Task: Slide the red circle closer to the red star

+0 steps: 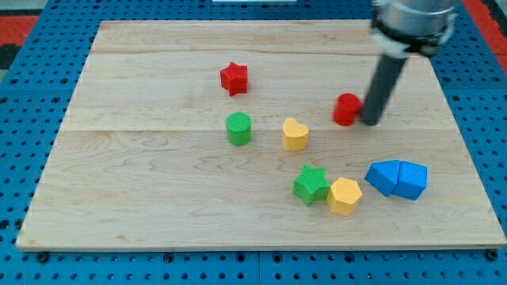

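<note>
The red circle [346, 109] lies on the wooden board at the view's right of centre. The red star [234, 77] lies up and to the view's left of it, well apart. My tip [369, 123] is at the end of the dark rod that comes down from the view's top right. It stands right beside the red circle, on its right side, touching or nearly touching it.
A green circle [238, 128] and a yellow heart [295, 134] lie between the two red blocks, lower down. A green star [311, 184], a yellow hexagon [344, 195] and two touching blue blocks [397, 179] lie nearer the view's bottom right. The board's edge [253, 246] borders blue pegboard.
</note>
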### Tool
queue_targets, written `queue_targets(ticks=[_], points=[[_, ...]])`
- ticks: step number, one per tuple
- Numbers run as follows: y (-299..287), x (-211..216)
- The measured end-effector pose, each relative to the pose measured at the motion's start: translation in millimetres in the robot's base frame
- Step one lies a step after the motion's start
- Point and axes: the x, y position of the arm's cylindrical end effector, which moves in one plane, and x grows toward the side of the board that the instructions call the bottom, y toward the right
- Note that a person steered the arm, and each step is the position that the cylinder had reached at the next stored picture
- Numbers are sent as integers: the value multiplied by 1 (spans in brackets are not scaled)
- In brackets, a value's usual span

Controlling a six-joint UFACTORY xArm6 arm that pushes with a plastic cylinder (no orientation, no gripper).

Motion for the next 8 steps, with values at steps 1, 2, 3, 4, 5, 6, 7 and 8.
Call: queue_targets(ticks=[1,2,3,4,5,6,7,8], points=[[-14,-2],[-52,-61],[-69,-52],[0,-69],[-39,-81],[-128,-79],[-89,-75],[-1,-60]])
